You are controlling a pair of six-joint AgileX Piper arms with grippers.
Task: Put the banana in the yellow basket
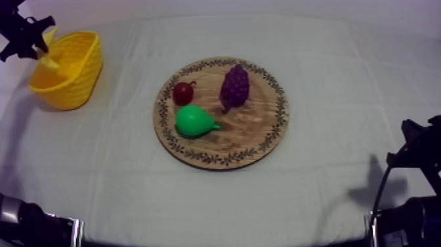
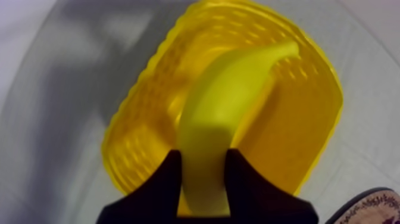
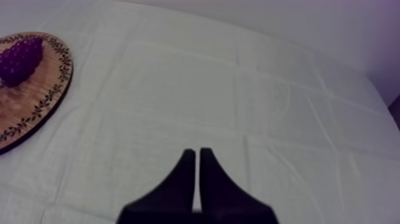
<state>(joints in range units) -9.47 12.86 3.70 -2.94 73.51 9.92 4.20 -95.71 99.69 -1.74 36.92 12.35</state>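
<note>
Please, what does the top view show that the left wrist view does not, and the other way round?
The top view adds the green toy pear, the small red fruit and the purple bunch of grapes, all lying on the round wooden board with a patterned rim. The left wrist view adds the close grip: my left gripper has its black fingers closed round the yellow banana. Both share the banana held over the yellow basket, and the board's rim.

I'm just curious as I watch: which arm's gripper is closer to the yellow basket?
Left. The left gripper hangs over the yellow basket, shut on the banana. The right gripper sits shut over bare cloth, to the right of the wooden board.
</note>
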